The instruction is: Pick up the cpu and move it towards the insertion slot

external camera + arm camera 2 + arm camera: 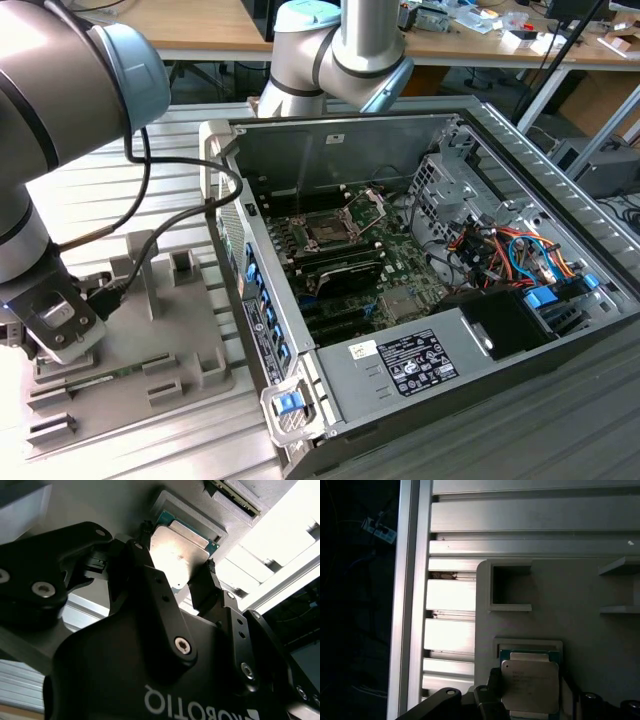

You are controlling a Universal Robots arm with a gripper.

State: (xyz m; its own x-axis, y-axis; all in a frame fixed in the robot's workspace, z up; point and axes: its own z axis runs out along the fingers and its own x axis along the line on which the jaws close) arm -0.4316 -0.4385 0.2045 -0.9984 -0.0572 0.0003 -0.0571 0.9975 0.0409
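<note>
The cpu (179, 555), a small square chip with a silvery top and green rim, lies in a square recess of the grey tray (165, 502). In both wrist views my gripper (176, 551) has its black fingers (144, 545) against two opposite edges of the cpu (529, 685). In the exterior view the gripper (55, 328) hangs low over the tray (150, 330) at the exterior view's left. The insertion slot (325, 230), a dark socket with a silver frame and raised bracket, sits in the green board inside the open computer case, well off to the right.
The case's metal side wall (255, 290) stands between the tray and the board. Upright grey blocks (140, 265) rise from the tray. Inside the case are black memory slots (340, 275), a drive cage (445, 190) and cable bundles (510, 250). A cable (180, 215) loops from the arm.
</note>
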